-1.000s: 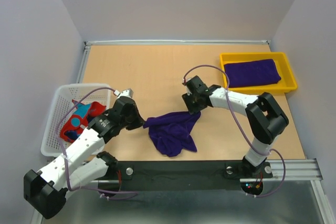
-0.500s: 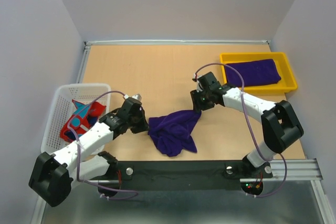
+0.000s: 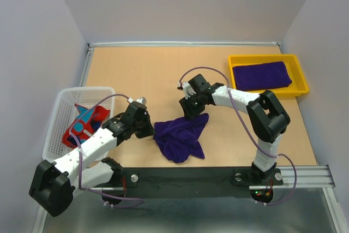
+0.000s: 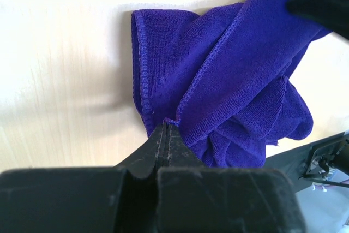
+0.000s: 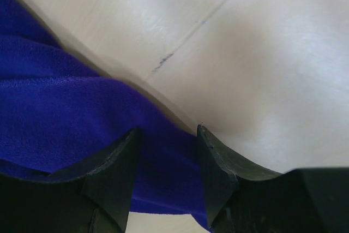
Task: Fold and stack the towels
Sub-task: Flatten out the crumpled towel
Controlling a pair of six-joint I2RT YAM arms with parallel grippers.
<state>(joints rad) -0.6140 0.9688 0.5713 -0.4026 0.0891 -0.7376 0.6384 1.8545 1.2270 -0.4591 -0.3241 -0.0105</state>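
Note:
A crumpled deep purple towel (image 3: 180, 137) (image 4: 245, 53) lies on the wooden table near the front edge. My left gripper (image 3: 148, 130) (image 4: 166, 125) is shut on the hemmed corner at its left side. My right gripper (image 3: 189, 112) (image 5: 168, 133) hangs over the towel's upper right corner with its jaws open, and purple cloth (image 5: 54, 107) shows between and below the fingers. A second purple towel (image 3: 262, 76) lies folded in the yellow tray (image 3: 267, 57). A red towel with light-blue marks (image 3: 84, 124) sits bunched in the white basket (image 3: 54, 129).
The white mesh basket stands at the left edge, close beside my left arm. The yellow tray sits at the back right corner. A black rail (image 3: 191, 175) with the arm bases runs along the near edge.
My right gripper has swung left along the towel's top edge, and its arm has folded in. The left gripper keeps its grip and has barely moved since half a second ago.

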